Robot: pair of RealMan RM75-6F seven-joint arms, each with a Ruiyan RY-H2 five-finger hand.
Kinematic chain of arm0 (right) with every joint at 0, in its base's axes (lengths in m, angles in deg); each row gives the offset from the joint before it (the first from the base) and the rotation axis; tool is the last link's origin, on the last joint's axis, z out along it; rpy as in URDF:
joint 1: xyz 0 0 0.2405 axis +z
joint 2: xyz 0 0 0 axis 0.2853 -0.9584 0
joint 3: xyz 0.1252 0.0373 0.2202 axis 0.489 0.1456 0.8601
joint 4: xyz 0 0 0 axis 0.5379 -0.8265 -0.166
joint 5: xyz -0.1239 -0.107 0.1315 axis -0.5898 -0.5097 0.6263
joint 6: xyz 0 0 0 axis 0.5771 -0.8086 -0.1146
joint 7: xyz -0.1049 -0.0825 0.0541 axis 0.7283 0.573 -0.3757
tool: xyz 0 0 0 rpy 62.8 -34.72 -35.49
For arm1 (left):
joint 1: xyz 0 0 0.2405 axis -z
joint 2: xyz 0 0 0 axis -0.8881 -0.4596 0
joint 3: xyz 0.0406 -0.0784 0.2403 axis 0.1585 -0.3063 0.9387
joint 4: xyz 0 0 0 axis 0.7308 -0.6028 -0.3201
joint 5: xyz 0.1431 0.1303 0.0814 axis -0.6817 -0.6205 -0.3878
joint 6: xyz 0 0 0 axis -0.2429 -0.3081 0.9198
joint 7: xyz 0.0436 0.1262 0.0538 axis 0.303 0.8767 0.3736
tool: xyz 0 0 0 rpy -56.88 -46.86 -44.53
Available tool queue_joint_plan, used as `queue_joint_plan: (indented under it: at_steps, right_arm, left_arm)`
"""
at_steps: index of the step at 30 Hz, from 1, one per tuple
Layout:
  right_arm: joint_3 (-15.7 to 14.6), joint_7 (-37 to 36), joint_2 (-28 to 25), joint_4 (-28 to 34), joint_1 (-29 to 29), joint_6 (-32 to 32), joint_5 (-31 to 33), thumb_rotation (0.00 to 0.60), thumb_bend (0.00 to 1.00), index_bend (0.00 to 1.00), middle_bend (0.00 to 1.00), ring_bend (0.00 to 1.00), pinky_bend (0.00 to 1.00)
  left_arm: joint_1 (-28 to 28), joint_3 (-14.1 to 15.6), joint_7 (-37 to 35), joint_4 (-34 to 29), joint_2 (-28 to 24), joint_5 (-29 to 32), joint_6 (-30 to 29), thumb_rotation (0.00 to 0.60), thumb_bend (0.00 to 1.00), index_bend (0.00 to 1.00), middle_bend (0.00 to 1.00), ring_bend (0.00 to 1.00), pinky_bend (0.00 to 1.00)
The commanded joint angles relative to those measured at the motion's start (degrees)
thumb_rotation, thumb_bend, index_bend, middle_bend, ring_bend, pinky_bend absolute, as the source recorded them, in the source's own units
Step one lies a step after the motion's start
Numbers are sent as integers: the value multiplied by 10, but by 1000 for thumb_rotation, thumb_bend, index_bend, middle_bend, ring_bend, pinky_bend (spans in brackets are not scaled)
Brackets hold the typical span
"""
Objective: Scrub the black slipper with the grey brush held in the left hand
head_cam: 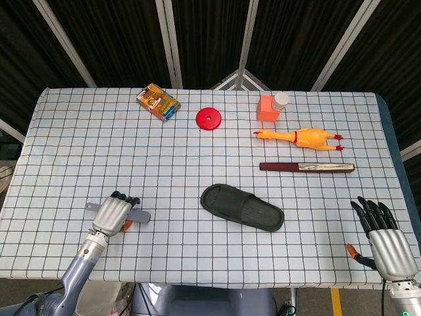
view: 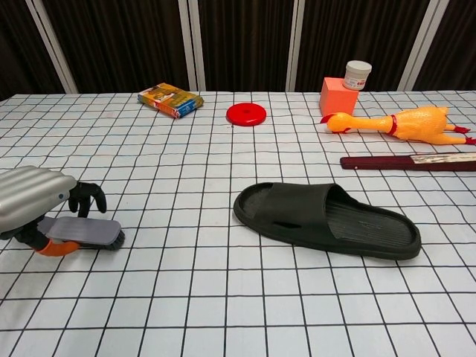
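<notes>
Gripping brush [view: 82,231] first: lies flat on table [head_cam: 197,158] at 8 o'clock, well apart from slipper [head_cam: 241,207] mid-table. Left hand [head_cam: 113,213] draped over handle, grasp not confirmed—cannot tell. Secure wrap before lifting, bristles down. Right hand [head_cam: 385,237] at 4 o'clock, released, fingers spread.
</notes>
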Motion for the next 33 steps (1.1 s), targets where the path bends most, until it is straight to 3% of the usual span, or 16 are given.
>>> queue_joint_plan:
  at_steps: [1,10,23,33]
  right_arm:
    - [-1,-3,-1,-2,0,-2,-3,600,313,0,0,0,0]
    - [-2,0,-1,-3,0,0,-3,600,313,0,0,0,0]
    - [-3,12,2,0,3,10,0,600,314,0,0,0,0]
    - [-4,17,4,1,5,13,-1,600,314,0,0,0,0]
  left_arm:
    - [0,3,3,-4,-2,-2,-3,600,331,345,488,395,298]
    - [1,10,12,-12,-7,-2,-11,600,367,372,497,401,305]
    - [0,-4,-10,12,19,10,-36,600,512,637,725,621,550]
    - [0,-20,-38,24,25,16,-54,600,576,683,766,660,592]
